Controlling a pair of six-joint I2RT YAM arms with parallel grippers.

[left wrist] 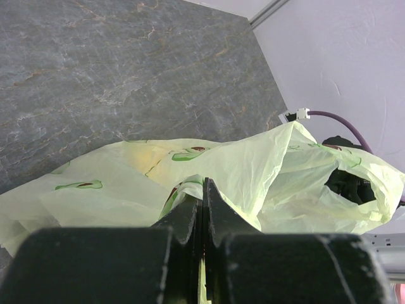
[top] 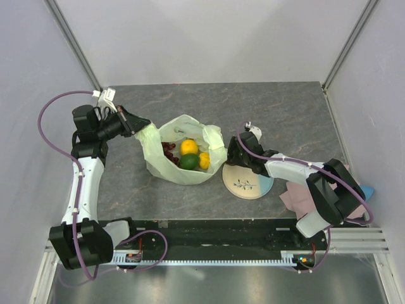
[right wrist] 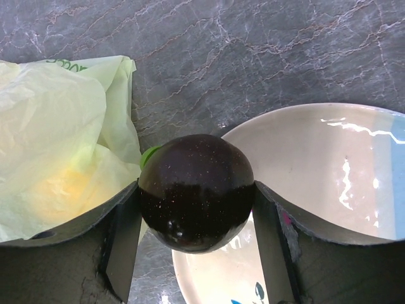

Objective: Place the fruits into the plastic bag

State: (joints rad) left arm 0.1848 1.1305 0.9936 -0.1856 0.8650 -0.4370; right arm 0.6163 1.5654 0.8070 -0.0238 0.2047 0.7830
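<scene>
**Left gripper** (top: 135,123): the jaws are pressed together on a fold of the plastic bag (top: 154,150) at its left rim, holding the mouth up and open. The film is thin and smooth. If it slides out of the jaws, the mouth collapses over the contents.

**Bag contents:** the grape bunch (top: 169,151), orange (top: 188,146), avocado (top: 188,161) and pear (top: 204,160) lie inside.

**Right gripper** (right wrist: 196,212): the fingers are clamped on the dark round fruit (right wrist: 196,190), one on each side of it, above the far left rim of the plate (right wrist: 316,158), just beside the bag's right wall. The fruit is glossy and spherical, so an off-centre grip may squeeze it out, and it would roll across the table (top: 285,107).

**Transfer hazard:** the bag's right wall stands between the fruit and the opening. A low approach may push that wall inward, narrow the mouth, or drop the fruit outside.
</scene>
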